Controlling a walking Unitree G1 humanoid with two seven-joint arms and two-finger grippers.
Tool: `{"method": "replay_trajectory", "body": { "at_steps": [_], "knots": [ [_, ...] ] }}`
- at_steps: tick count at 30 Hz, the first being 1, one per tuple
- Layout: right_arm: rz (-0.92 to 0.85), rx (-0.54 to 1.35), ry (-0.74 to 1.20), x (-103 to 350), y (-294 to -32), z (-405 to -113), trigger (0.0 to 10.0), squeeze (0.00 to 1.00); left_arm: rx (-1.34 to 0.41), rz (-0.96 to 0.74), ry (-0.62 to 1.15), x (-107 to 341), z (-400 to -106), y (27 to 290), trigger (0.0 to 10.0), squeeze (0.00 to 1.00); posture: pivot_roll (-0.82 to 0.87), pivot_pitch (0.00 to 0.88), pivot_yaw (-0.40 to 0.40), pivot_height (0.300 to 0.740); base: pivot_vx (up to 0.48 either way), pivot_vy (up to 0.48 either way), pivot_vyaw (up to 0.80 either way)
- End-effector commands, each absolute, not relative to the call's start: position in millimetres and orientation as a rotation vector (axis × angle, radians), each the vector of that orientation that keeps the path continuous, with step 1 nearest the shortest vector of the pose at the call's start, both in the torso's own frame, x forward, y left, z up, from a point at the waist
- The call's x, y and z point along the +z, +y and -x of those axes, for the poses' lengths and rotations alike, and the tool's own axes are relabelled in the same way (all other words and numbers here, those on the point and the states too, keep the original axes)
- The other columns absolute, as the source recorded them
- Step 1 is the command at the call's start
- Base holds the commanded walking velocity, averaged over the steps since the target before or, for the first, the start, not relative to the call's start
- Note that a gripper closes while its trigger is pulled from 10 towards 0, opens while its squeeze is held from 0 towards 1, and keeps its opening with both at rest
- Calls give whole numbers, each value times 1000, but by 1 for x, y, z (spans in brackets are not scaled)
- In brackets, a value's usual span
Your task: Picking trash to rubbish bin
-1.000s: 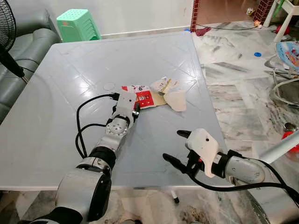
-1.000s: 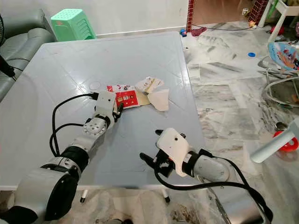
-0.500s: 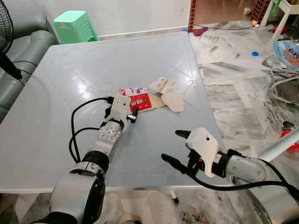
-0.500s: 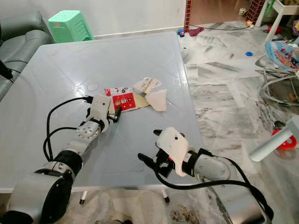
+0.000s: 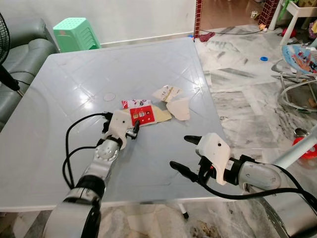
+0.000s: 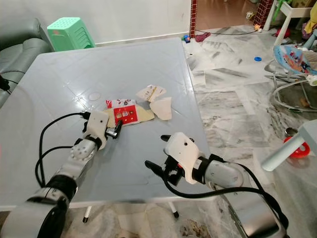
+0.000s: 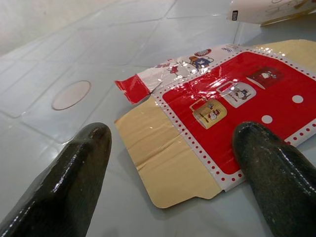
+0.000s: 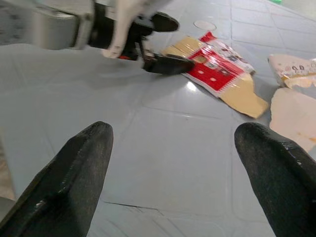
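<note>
**Flat carton on a slick worktop: I'd go for the raised corner**

The flattened red carton (image 7: 224, 106) lies printed side up on the worktop (image 5: 74, 79), about midway across it and towards its far half. I judge it as thin card with a glossy film: very light, bendy, and likely to slide on this smooth surface instead of lifting. It sits nearly flush, so a pinch straight down would find little to bite. The torn red-and-white flap (image 7: 163, 74) at the carton's far corner looks slightly lifted in the left wrist view, and the plain tan flap (image 7: 163, 163) on its near edge is the closest free margin; either edge seems to me the place to slip a finger under.

Just beyond the carton, on its right, lie two pale paper scraps: a crumpled wrapper (image 5: 167, 92) and a flat torn piece (image 5: 180, 107), both touching or nearly touching the carton. They look feather-light and easily blown or pushed away.

My left gripper (image 5: 130, 130) is at the carton's near left corner, fingers spread apart, one fingertip (image 7: 269, 163) over the red print and the other on bare worktop beside the tan flap; nothing is held. My right gripper (image 5: 180, 155) hovers low over the worktop's near edge, well apart from the carton, fingers also wide apart and empty.
</note>
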State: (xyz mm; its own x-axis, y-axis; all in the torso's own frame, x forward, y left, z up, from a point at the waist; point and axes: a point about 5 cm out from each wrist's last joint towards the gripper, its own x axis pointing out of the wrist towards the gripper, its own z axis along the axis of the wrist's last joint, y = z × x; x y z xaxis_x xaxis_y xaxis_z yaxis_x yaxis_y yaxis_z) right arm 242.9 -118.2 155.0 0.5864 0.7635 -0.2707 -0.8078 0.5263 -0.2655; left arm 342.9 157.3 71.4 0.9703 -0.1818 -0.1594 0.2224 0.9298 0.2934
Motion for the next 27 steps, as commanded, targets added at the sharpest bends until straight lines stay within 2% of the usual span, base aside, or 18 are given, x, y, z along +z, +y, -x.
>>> {"method": "replay_trajectory", "body": {
  "at_steps": [1,15,19,21,22,23,24,27],
  "knots": [
    [383,976,112,156,-113,-244,10000,0,-231,-356,380,16,-302,177,10000,1000,-99,94,81,740,0,0,0],
    [396,1005,103,154,-113,-253,10000,0,-193,-369,296,37,-240,208,10000,1000,-26,78,69,740,0,0,0],
    [398,1011,93,154,-111,-257,10000,0,-169,-409,251,56,-236,212,10000,1000,-19,71,68,740,0,0,0],
    [397,1011,88,154,-111,-258,10000,0,-142,-427,201,69,-240,214,10000,1000,-21,69,69,740,0,0,0],
    [398,1009,85,154,-111,-259,10000,0,-113,-445,127,83,-248,213,10000,969,-22,68,69,740,0,0,0],
    [399,1008,84,154,-110,-259,10000,0,-104,-446,94,89,-252,212,10000,518,-25,65,69,740,0,0,0],
    [399,1007,83,154,-110,-259,10000,0,-94,-446,66,96,-256,211,10000,0,-29,64,71,740,0,0,0],
    [398,1004,80,154,-111,-259,10000,0,-91,-397,10,111,-266,201,10000,0,-37,59,72,740,0,0,0]
  ]
}}
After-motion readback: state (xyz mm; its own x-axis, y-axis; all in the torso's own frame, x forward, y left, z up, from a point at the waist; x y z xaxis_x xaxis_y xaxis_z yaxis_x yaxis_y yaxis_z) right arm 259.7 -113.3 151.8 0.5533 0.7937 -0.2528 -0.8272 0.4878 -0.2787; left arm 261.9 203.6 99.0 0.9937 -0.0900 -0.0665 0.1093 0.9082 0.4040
